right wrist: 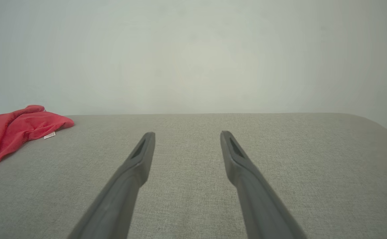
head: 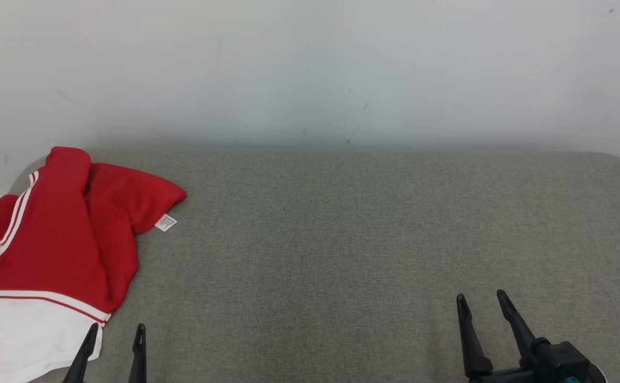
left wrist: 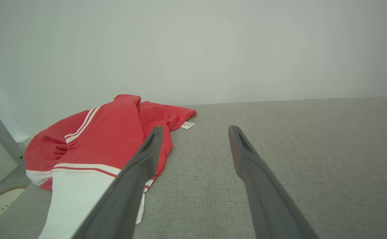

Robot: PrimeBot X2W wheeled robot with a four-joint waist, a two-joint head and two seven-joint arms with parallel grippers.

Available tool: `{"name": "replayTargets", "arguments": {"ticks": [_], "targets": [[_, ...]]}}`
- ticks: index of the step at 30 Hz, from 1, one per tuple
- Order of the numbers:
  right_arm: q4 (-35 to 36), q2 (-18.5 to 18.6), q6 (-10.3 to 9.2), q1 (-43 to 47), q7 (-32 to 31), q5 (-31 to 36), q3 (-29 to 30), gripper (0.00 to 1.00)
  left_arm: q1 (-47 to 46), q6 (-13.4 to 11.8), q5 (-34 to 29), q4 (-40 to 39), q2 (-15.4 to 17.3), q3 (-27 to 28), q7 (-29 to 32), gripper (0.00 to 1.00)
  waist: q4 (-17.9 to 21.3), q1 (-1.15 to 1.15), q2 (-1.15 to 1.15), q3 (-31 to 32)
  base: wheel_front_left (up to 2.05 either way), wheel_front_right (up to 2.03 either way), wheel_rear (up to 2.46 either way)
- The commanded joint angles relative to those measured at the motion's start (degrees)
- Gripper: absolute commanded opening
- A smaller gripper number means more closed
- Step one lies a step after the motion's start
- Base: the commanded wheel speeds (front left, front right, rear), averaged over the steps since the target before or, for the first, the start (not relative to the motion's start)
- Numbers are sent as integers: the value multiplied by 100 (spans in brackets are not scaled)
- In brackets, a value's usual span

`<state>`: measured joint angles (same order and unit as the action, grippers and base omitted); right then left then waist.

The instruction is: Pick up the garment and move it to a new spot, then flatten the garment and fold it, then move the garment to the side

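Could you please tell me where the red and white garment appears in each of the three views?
Head view: garment at the left edge, from mid-height to the bottom.
Left wrist view: garment left of centre, reaching the bottom edge.
Right wrist view: garment at the left edge, mid-height.
Shared landmark: the white label beside its right tip.

Counted: one red-and-white garment point(head: 59, 239) bearing one white label point(head: 165, 223); one grey table point(head: 341, 239); two grippers, left gripper point(head: 118, 326) and right gripper point(head: 480, 295), two dark fingers point(head: 469, 340) each.
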<state>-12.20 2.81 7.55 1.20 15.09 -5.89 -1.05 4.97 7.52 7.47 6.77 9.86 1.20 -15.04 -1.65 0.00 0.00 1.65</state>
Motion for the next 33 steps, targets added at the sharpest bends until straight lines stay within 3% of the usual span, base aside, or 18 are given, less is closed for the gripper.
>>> {"name": "replayTargets", "arguments": {"ticks": [1, 33], "targets": [[70, 16, -12, 112, 9, 54, -34, 100, 43, -8, -39, 10, -41, 68, -23, 100, -2, 0, 0, 6, 0, 0, 0], [130, 12, -12, 205, 8, 97, 44, 100, 92, -7, -260, -47, -251, 255, -23, 100, 77, 0, 0, -41, 0, 0, 0]]}}
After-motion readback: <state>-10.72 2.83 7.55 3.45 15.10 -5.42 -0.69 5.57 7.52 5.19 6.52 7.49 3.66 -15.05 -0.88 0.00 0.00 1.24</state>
